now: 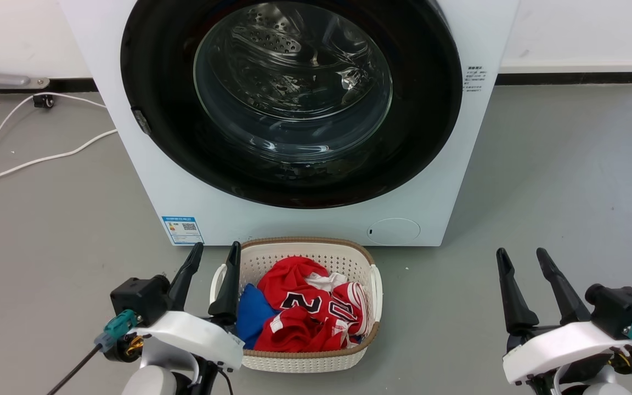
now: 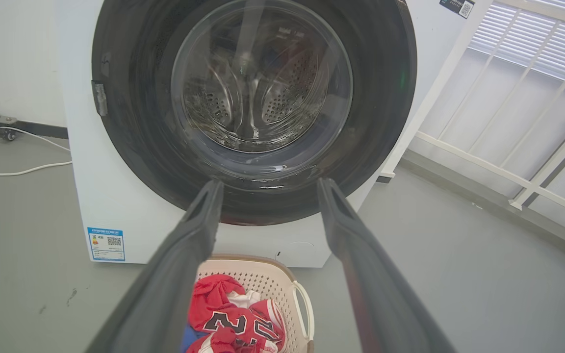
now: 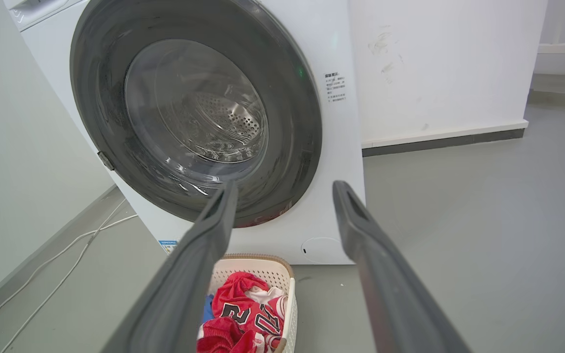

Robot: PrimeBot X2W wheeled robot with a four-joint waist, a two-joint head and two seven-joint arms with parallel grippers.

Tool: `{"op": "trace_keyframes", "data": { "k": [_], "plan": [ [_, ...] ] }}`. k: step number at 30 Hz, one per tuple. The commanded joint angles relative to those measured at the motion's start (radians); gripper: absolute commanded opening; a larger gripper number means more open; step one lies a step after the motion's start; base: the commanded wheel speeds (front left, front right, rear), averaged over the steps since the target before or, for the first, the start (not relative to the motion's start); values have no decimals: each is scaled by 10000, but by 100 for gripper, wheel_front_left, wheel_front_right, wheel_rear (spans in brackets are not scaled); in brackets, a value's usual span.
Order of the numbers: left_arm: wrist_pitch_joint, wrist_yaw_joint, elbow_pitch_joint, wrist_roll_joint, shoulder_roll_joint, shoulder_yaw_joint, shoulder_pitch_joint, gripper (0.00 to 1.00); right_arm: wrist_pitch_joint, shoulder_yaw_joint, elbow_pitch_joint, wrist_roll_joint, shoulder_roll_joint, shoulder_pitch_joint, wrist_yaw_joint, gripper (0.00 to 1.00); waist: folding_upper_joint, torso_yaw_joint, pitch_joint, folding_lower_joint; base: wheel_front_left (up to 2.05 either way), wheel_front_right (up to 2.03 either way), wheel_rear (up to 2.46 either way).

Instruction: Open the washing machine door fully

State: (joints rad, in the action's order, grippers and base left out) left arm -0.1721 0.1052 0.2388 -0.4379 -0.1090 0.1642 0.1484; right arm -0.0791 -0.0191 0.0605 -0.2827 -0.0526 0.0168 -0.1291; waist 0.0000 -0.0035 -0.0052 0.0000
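Standing closed, the round glossy black washing machine door (image 1: 292, 93) lies far beyond the wide-spread left end effector (image 1: 215, 247) and right end effector (image 1: 522, 252).

"2" on red jersey (image 1: 294, 304)

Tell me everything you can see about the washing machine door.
The door is a round glossy black ring, nearly as wide as the washing machine, with a clear bulging glass window at centre showing the holed steel drum. A grey tab sits on its left edge. It looks shut, flat against the front. Nothing touches it; the left pincer and right pincer hang open, short of it.
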Motion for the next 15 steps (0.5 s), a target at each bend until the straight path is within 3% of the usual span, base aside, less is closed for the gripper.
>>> {"op": "trace_keyframes", "data": {
  "k": [1,15],
  "plan": [
    [-89,-27,-25,246,-20,59,209,100,-72,-2,-152,239,19,-25,-18,100,0,2,-2,0,0,0,0],
    [-425,-77,279,1482,11,59,272,100,-169,-83,-356,1342,28,-155,-20,100,0,-19,-12,0,0,0,0]
  ]
}}
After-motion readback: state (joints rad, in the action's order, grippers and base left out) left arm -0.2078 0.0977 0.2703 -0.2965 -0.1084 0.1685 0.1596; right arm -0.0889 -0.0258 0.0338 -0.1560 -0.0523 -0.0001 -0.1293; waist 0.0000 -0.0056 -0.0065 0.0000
